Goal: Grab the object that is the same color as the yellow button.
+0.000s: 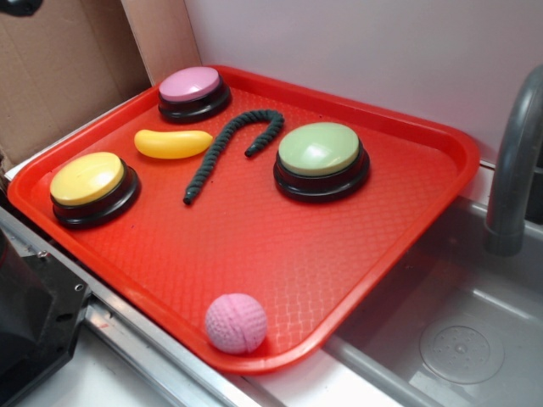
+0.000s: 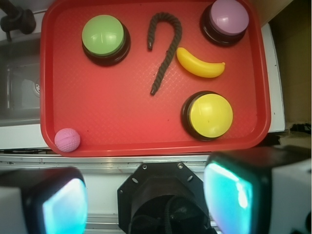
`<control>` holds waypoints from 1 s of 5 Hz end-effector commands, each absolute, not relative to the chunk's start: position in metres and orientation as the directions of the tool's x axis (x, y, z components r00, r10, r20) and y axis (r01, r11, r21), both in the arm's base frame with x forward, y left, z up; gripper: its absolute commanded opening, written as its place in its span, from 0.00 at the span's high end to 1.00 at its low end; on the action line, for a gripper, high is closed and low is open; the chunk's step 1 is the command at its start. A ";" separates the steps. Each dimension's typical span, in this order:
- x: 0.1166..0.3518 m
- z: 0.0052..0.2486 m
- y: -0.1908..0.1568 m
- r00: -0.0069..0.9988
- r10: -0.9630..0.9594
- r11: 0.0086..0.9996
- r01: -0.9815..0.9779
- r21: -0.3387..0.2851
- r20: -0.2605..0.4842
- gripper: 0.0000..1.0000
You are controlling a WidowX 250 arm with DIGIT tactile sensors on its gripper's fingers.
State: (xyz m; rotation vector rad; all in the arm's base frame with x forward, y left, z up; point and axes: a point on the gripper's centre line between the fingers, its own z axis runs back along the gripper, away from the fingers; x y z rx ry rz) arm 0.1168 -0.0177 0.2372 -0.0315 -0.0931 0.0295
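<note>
Plainly glossy yellow banana toy [image 2: 201, 66], curved, rounded ends, beside yellow button [image 2: 210, 115], fingers [image 2: 63, 204] spread apart

yellow banana toy [image 2: 200, 66] lies between pink button [image 2: 227, 19] and yellow button [image 2: 209, 115].

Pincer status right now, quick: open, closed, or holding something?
Pincer: open and holding nothing; its two pads sit wide apart at the bottom of the wrist view, short of the red tray, with the yellow banana untouched.
</note>
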 end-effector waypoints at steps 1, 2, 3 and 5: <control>0.117 0.237 -0.018 0.995 0.031 0.999 -0.028 -0.033 0.092 0.00; 0.138 0.224 -0.017 0.957 0.279 0.959 -0.274 -0.065 0.083 0.00; 0.161 0.206 -0.008 0.858 0.511 0.857 -0.505 -0.104 0.043 0.00; 0.202 0.149 0.044 0.553 0.822 0.562 -0.826 -0.040 0.135 0.00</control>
